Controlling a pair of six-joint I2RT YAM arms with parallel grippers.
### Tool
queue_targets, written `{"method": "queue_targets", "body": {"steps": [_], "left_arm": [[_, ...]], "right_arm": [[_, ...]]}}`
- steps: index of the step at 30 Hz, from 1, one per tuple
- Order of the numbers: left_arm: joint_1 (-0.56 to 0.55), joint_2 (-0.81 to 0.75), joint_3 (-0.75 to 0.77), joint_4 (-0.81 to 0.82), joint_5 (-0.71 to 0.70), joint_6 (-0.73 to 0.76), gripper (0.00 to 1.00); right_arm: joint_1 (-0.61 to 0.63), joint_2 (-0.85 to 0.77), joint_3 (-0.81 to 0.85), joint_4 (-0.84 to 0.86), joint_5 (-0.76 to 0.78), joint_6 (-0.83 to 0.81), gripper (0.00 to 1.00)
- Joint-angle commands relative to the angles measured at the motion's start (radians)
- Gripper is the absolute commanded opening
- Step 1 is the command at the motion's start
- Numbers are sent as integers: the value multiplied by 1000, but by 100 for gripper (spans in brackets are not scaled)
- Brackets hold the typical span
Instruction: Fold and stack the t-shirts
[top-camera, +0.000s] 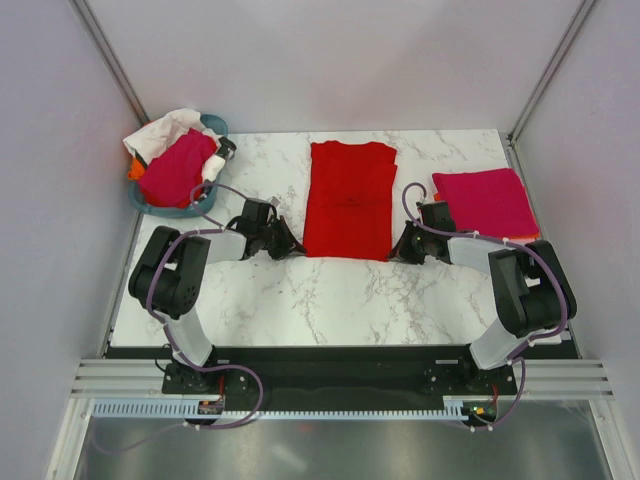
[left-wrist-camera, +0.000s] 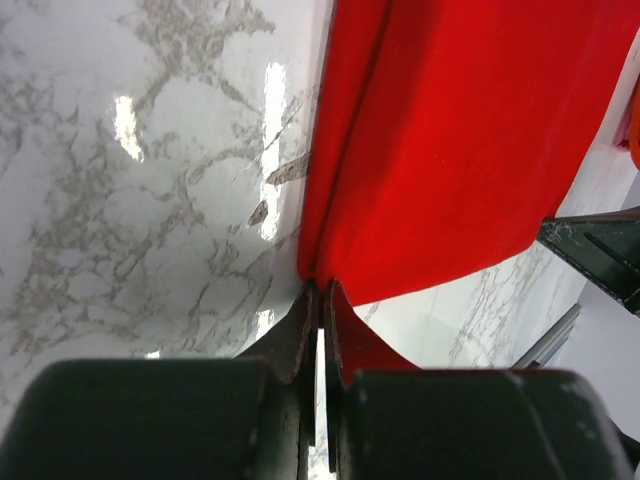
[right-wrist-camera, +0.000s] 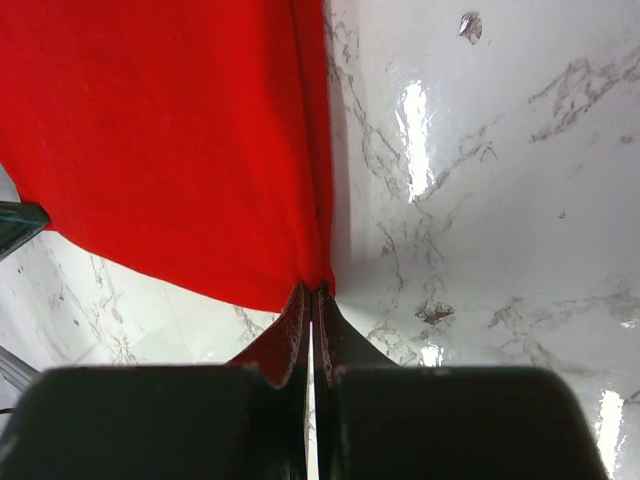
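Marble table (top-camera: 330, 300): everything is laid on it.

Red shirt (top-camera: 348, 200): laid flat at table centre, sides folded in to a long strip, collar at the far end, hem toward the arms.

Pink shirt (top-camera: 485, 202): folded to a flat rectangle at far right, apart from the red shirt.

Tub (top-camera: 160, 210): set at the far left corner. A magenta shirt (top-camera: 178, 168) is piled on top, a white shirt (top-camera: 160, 132) is draped over the far rim, and a bit of orange cloth (top-camera: 135, 170) is seen at the left edge.

Left gripper (left-wrist-camera: 320, 292): set low at the near-left hem corner, jaws pinched together on the red shirt's edge.

Right gripper (right-wrist-camera: 312, 290): set low at the near-right hem corner, jaws clenched on the cloth edge. In both wrist views the cloth is seen meeting the fingertips, with bare marble beside it.
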Motion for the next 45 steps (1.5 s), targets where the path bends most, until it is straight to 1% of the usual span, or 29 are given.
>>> {"method": "queue_targets", "body": {"steps": [1,5,11,12,15,19,21,22,24,28,31,33,35,39,45], "left_arm": [[-10,44,3,20,-13,4,2],[-10,4,-16,25,-28,-1,2],[-11,-127,-36,-7,-2,-2,2],[-11,-172,-41,-13,-1,-2,2],[-11,-247,-67,-51,-18,2,2],[-17,-411,-108,-117,-16,16,2],[-23,-462,-144,-159,-15,21,2],[-36,-521,-171,-180,-16,21,2],[-54,-583,-202,-199,-19,15,2],[-118,-749,-266,-235,-19,-46,2],[-151,-885,-277,-272,-33,-85,2],[-160,-949,-263,-309,-36,-99,2],[-160,-970,-237,-343,-42,-105,2],[-160,-951,-190,-377,-62,-97,2],[-154,-893,-125,-387,-148,-90,2]], "right_arm": [[5,20,-7,24,1,-15,0],[4,-10,7,-11,4,-31,0],[5,-96,23,-56,-16,-31,0],[4,-111,24,-65,-20,-32,0],[5,-182,24,-107,-34,-43,0],[5,-327,1,-174,-46,-60,0],[5,-380,-16,-209,-74,-63,0],[5,-430,-32,-238,-88,-67,0],[5,-483,-45,-271,-100,-74,0],[5,-636,-45,-378,-97,-97,0],[5,-706,-8,-435,-85,-100,0],[7,-724,15,-456,-74,-101,0],[5,-731,52,-472,-63,-100,0],[5,-701,102,-472,-39,-103,0],[4,-558,196,-449,27,-123,0]]}}
